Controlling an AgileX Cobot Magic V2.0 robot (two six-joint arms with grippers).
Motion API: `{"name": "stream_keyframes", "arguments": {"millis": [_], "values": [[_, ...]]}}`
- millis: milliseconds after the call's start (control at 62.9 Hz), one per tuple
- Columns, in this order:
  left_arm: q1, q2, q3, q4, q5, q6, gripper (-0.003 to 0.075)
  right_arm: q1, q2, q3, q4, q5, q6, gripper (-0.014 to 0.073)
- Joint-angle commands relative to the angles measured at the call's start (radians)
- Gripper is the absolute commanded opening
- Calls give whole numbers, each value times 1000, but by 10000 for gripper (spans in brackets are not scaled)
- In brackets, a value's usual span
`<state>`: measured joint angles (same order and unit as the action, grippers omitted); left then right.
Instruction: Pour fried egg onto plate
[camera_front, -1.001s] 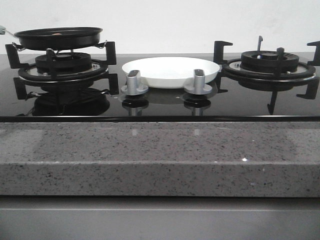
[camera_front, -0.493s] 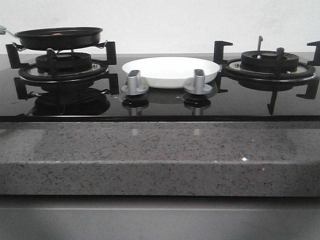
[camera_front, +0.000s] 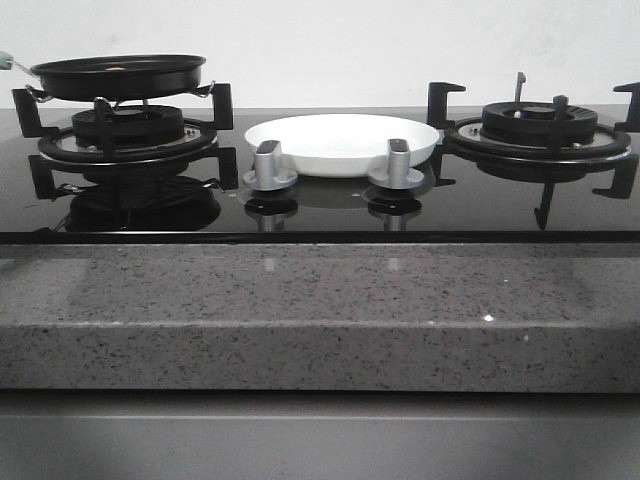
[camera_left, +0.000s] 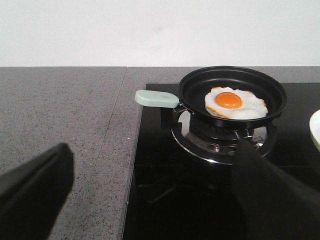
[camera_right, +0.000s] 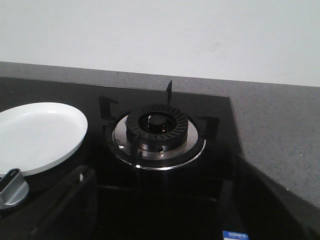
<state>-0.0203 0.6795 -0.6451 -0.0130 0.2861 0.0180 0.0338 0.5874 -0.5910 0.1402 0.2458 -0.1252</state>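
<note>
The fried egg (camera_left: 235, 103), white with an orange yolk, lies flat in a small black frying pan (camera_left: 200, 82) with a pale green handle (camera_left: 156, 98). The pan (camera_front: 118, 75) sits on the left burner (camera_front: 125, 135). The white plate (camera_front: 340, 140) stands empty on the black glass between the two burners; it also shows in the right wrist view (camera_right: 37, 135). My left gripper (camera_left: 154, 150) is open and empty, back from the pan, over the edge of the hob. My right gripper (camera_right: 162, 167) is open and empty, in front of the right burner (camera_right: 157, 125). Neither gripper shows in the front view.
Two silver knobs (camera_front: 268, 165) (camera_front: 396, 163) stand just in front of the plate. The right burner (camera_front: 540, 125) carries black pan supports with raised prongs. A grey speckled stone counter (camera_left: 60, 115) lies left of the hob and runs along its front (camera_front: 320, 310).
</note>
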Motion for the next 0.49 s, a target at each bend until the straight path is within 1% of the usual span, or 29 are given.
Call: {"name": "stream_keyframes", "arguments": {"millis": [0, 159, 254, 350, 477], "values": [[1, 2, -32, -9, -80, -5, 688, -5, 9, -32, -11, -70, -2, 594], [1, 2, -32, -9, -80, -5, 648, -3, 25, -41, 6, -79, -2, 594], [1, 2, -32, -9, -80, -5, 625, -1, 90, -95, 6, -43, -2, 594], [1, 2, -32, -9, -80, -5, 598, -1, 203, -207, 19, 44, -2, 594], [1, 2, -32, -9, -80, -5, 567, 2, 390, -388, 60, 209, -2, 594]]}}
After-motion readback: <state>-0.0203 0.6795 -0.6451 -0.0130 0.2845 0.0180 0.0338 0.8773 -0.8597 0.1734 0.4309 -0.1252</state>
